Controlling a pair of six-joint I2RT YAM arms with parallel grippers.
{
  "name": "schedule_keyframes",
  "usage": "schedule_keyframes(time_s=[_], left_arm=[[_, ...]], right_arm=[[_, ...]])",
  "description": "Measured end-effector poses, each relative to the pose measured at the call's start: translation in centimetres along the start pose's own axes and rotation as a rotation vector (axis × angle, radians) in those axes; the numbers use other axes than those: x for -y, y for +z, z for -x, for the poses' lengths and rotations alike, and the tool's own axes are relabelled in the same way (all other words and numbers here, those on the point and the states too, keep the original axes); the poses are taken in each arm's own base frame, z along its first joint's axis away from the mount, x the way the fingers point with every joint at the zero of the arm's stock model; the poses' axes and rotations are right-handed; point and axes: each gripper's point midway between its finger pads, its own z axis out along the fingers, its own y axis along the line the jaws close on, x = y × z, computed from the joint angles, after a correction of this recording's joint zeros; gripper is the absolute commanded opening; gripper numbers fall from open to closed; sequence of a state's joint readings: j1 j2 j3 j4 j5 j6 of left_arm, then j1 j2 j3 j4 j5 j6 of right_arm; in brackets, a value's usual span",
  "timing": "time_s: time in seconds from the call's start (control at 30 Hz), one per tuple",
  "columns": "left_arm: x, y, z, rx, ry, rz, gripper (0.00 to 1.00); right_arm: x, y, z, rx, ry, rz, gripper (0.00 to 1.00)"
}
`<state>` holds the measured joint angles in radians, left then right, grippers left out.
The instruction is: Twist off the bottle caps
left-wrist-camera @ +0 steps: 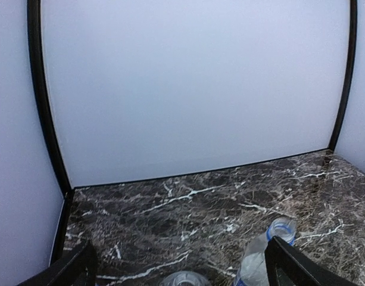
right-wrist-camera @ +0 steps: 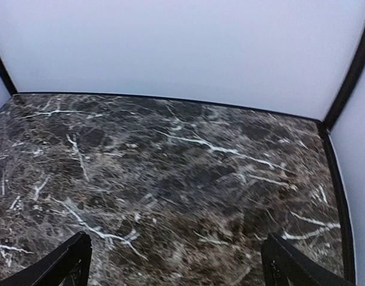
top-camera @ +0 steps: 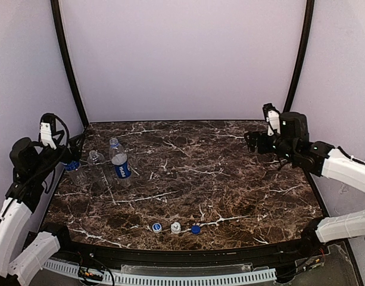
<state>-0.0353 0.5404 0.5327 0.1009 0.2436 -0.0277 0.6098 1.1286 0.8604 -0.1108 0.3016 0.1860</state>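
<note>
Left end effector (left-wrist-camera: 181, 265) gapes empty just beside three upright clear plastic bottles (top-camera: 119, 162) on the dark marble desk (top-camera: 230, 190); right end effector (right-wrist-camera: 176, 250), equally open, sits well apart. Three ribbed round caps (top-camera: 175, 227) lie front-centre.

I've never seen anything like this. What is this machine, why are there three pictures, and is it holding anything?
These are two robot arms bolted at the near edge of a marble table. The wide picture is from a camera above and behind them: the left arm on the left, the right arm on the right. The other two come from a small camera on each wrist, so the dark shapes at the bottom are that arm's own fingers: the left fingers in one, the right fingers in the other. Both pairs stand wide open and hold nothing. Three clear bottles stand at the left of the table, and three small caps lie in a row near its front edge, off the bottles.
</note>
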Motion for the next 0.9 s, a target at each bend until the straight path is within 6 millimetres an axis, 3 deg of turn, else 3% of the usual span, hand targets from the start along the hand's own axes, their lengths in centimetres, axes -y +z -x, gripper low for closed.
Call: schedule_keyframes(time_s=[0.1, 0.17, 0.4, 0.63, 0.77, 0.9], left_arm=[[-2.1, -1.1, -3.0, -0.079, 0.024, 0.105, 0.99], [-3.3, -1.8, -4.8, -0.135, 0.044, 0.167, 0.99], [-4.1, -3.7, -10.5, -0.278, 0.083, 0.205, 0.99], [-4.3, -4.3, -13.0, -0.303, 0.069, 0.194, 0.99], [-4.8, -4.5, -15.3, -0.337, 0.017, 0.211, 0.99], [-4.7, -4.5, -15.7, -0.342, -0.008, 0.203, 0.99]], right_arm=[[4.2, -2.7, -3.1, 0.002, 0.055, -0.110, 0.99], [5.9, -4.4, -4.7, 0.015, 0.066, -0.159, 0.99], [9.1, -9.1, -8.1, 0.173, 0.096, -0.240, 0.99], [11.8, -10.6, -10.9, 0.267, 0.182, -0.355, 0.99], [13.0, -11.2, -10.9, 0.304, 0.247, -0.417, 0.99], [13.6, -11.2, -11.1, 0.311, 0.290, -0.455, 0.98]])
